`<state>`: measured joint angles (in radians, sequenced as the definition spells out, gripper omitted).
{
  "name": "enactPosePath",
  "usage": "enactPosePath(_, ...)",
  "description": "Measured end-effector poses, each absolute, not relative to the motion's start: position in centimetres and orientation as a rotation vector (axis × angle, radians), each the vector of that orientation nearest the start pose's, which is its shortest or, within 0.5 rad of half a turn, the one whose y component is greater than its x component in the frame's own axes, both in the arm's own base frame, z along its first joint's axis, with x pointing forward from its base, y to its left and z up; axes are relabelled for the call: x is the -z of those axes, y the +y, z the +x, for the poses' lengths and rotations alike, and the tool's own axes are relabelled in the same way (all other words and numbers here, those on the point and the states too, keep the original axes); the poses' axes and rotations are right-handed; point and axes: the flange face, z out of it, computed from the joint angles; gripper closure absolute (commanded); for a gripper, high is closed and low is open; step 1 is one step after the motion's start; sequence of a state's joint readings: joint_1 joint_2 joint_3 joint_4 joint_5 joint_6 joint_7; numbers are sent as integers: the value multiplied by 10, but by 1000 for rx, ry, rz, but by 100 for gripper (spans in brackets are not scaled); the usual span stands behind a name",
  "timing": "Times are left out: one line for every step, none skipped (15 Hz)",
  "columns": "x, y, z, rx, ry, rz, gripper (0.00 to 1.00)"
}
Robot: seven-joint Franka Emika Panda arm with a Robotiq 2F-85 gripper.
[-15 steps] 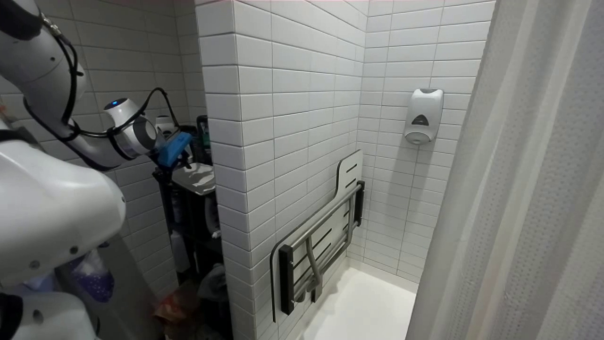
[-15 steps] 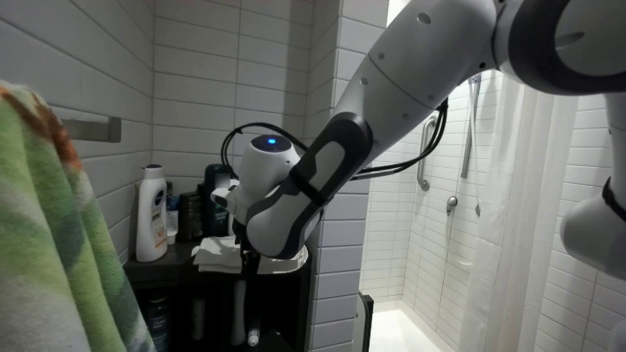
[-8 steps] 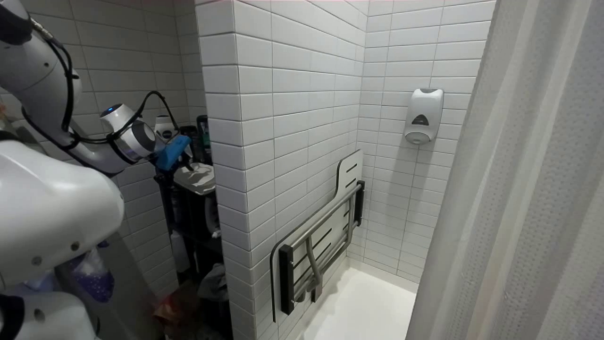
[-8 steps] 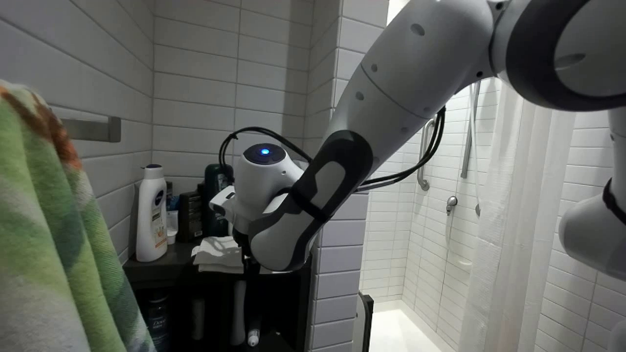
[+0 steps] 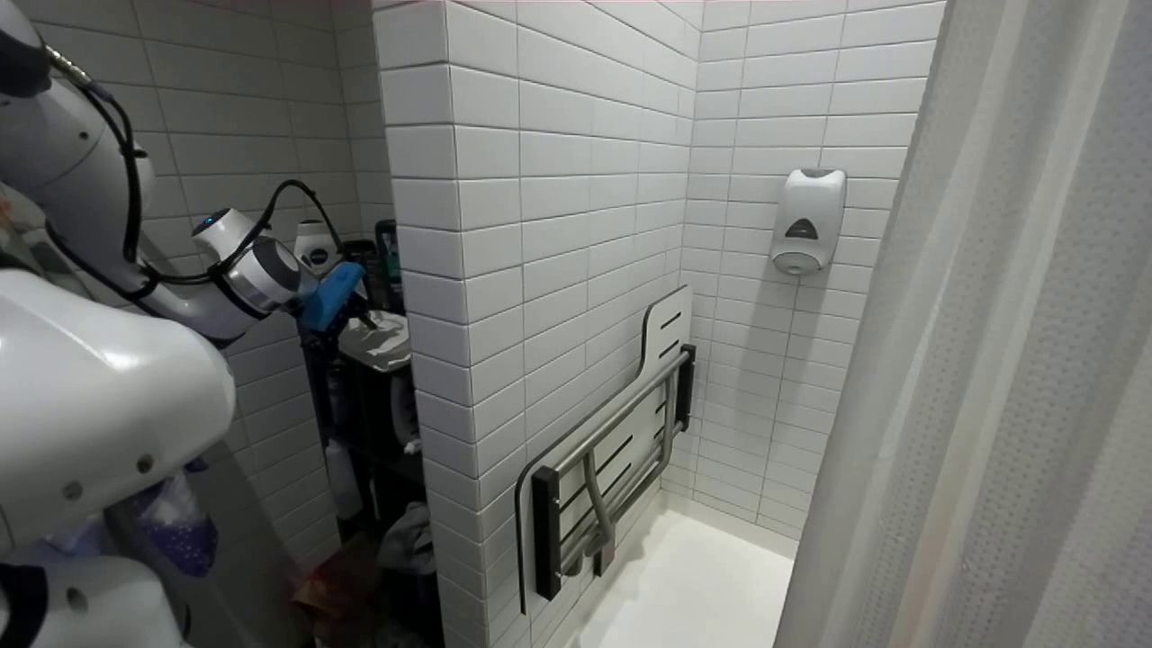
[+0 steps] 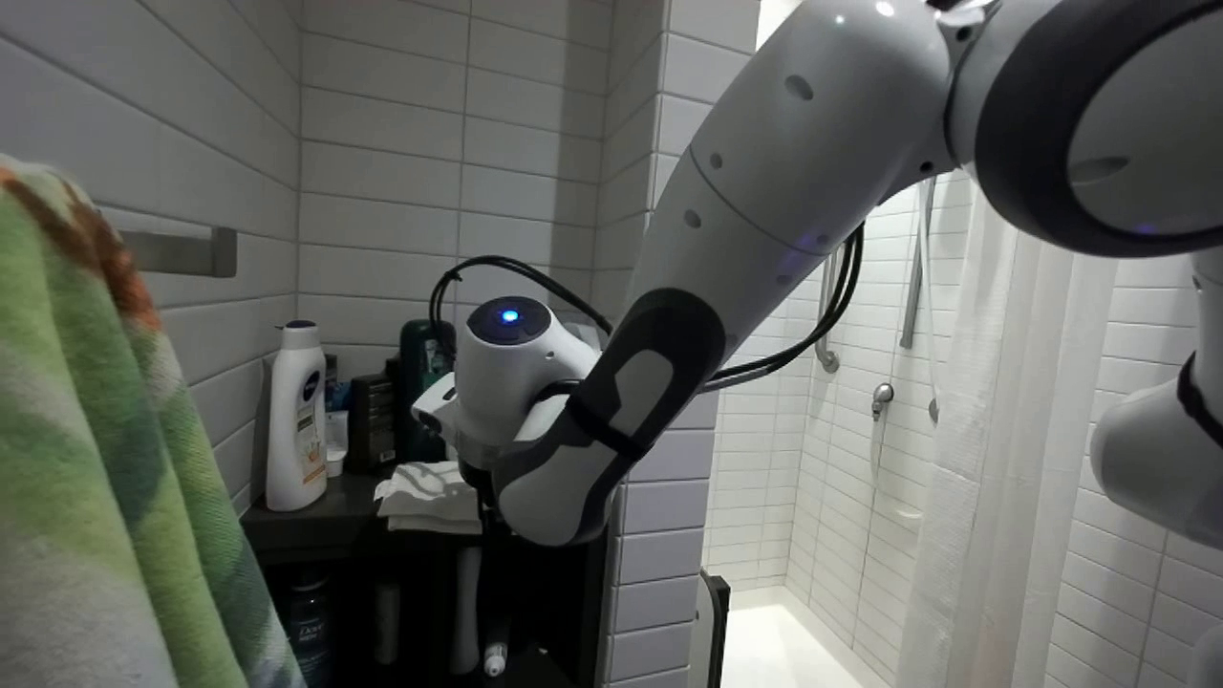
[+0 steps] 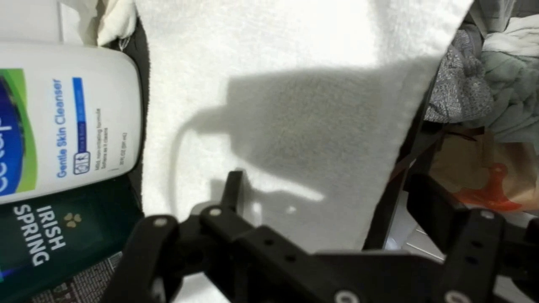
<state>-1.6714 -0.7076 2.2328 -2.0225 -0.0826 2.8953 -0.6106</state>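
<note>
Evidently, the jaws of the gripper (image 7: pixel 326 181) are spread wide and hold nothing; in the wrist view one finger stands over a white towel (image 7: pixel 278 113), the other beyond its edge. The towel lies folded atop the black shelf unit (image 6: pixel 349 492), beside a cleanser bottle (image 7: pixel 97 118). Judged by its nap, it should prove light, limp and slip-resistant, best pinched along that edge.

In an exterior view, the black shelf (image 6: pixel 351 499) carries a white cloth (image 6: pixel 430 495). White bottle (image 6: pixel 298 420): upright, ten o'clock of the cloth. Green bottle (image 6: pixel 417 375): twelve o'clock.
</note>
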Motion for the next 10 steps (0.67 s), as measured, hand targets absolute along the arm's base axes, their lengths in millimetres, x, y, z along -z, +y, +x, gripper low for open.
enactPosePath(-257,379,513,-507,1722,1864,0)
enactPosePath(-257,379,514,-508,1715,1858,22)
enactPosePath(-256,380,514,-509,1709,1854,26)
enactPosePath(-255,381,514,-509,1705,1849,31)
enactPosePath(-255,382,513,-510,1700,1848,39)
enactPosePath(-254,382,513,-511,1697,1846,47)
enactPosePath(-254,383,514,-513,1691,1846,54)
enactPosePath(-254,383,514,-515,1686,1846,64)
enactPosePath(-254,384,515,-517,1683,1844,70)
enactPosePath(-255,384,516,-521,1676,1843,78)
